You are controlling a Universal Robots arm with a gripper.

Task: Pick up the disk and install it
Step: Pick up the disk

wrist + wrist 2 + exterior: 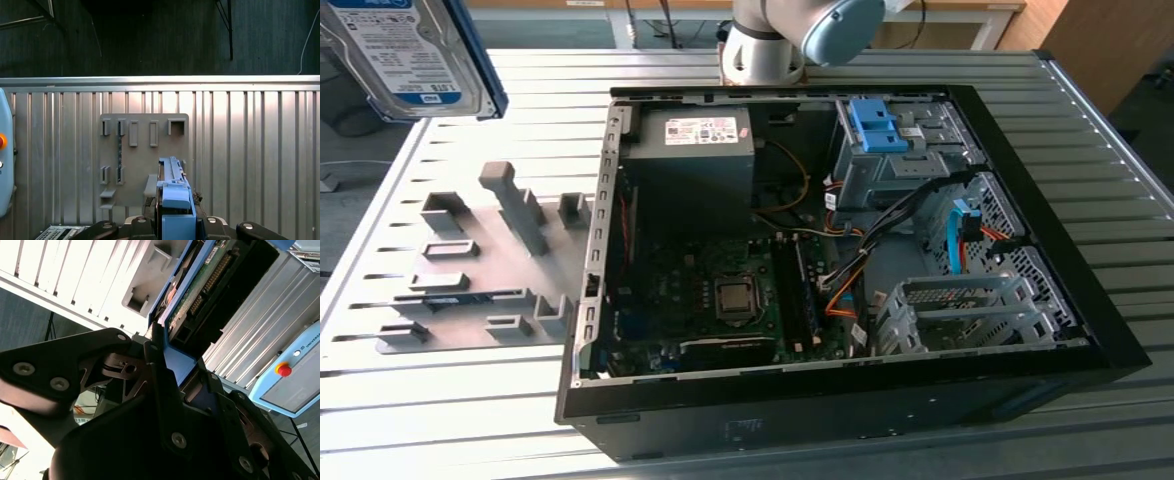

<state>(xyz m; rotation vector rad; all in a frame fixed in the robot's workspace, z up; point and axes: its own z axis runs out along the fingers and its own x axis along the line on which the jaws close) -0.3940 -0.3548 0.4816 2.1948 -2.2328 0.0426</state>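
Observation:
The disk (400,55) hangs in the air at the exterior view's upper left, above the table, its white-and-blue label facing the camera and blue rails along its edges. In the second wrist view its green circuit-board underside (195,285) and a blue rail run away from my gripper (165,355), whose black fingers (152,352) are shut on the rail end. In the first wrist view the blue carrier (175,200) stands on edge between the gripper's (175,225) fingers, above the grey holder plate (145,155).
An open computer case (854,420) lies on the slatted metal table (454,420). Inside it are a grey power supply (694,160), a blue bracket (881,125) and a grey drive cage (961,315). The grey holder plate (494,260) lies beside the case, and a teach pendant (290,380) stands nearby.

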